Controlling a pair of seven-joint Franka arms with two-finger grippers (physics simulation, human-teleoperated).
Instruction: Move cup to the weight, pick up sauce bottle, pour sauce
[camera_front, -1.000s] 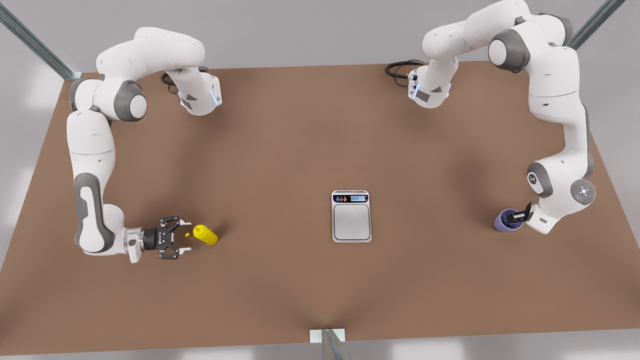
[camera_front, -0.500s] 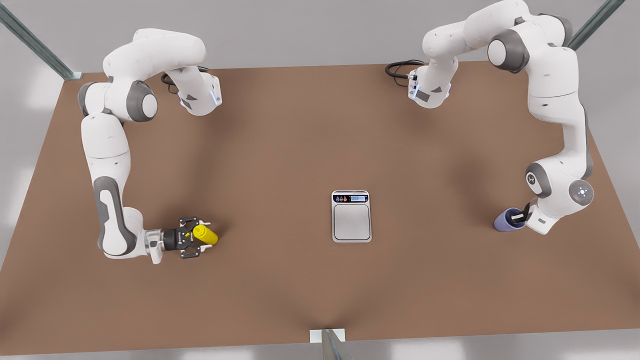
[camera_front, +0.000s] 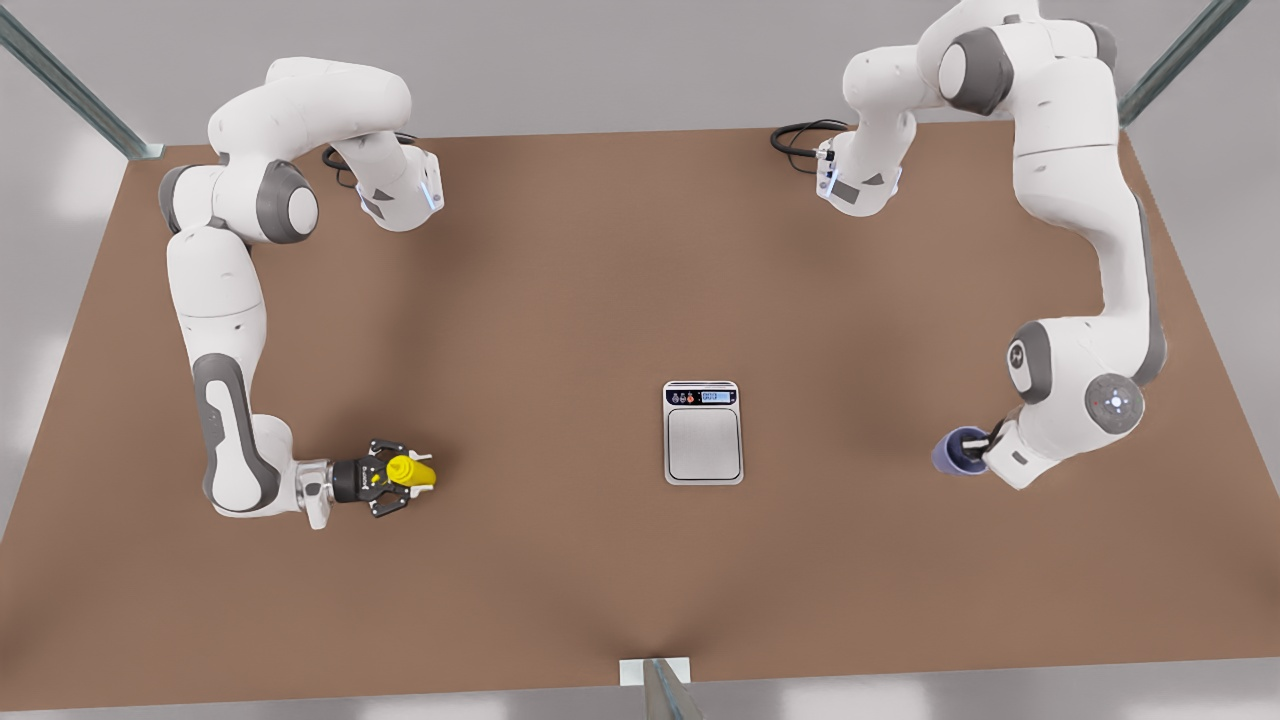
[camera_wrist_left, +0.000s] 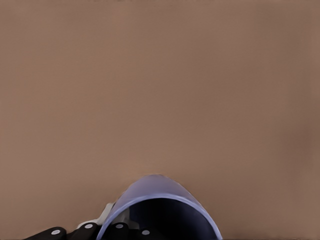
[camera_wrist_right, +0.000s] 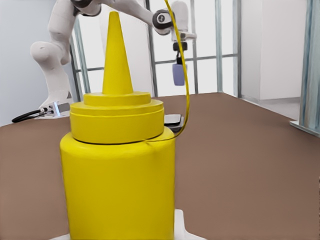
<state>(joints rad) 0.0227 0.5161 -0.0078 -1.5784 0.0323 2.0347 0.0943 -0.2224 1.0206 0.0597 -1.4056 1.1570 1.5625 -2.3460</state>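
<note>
**Lavender cup lifted, yellow bottle gripped: transfer to the scale pending**

Lavender-blue plastic, smooth and tapered, describes the cup (camera_front: 952, 451), pinched at its rim by the left gripper (camera_front: 982, 441), one finger inside the dark interior, at the front view's right. In the right wrist view it hangs clear of the brown table (camera_front: 560, 250).

The right gripper (camera_front: 396, 477) is clamped on the sauce bottle (camera_front: 408, 472) at the front view's left; the bottle is glossy yellow, cylindrical, with a stepped cap and conical nozzle.

The weight (camera_front: 703, 432), a flat silver-grey scale with a square plate and dark display strip, lies bare between them, well apart from both.

Judgement: carry the cup level, centre it on the plate, lower until seated before releasing; a rim pinch invites tilting.
</note>
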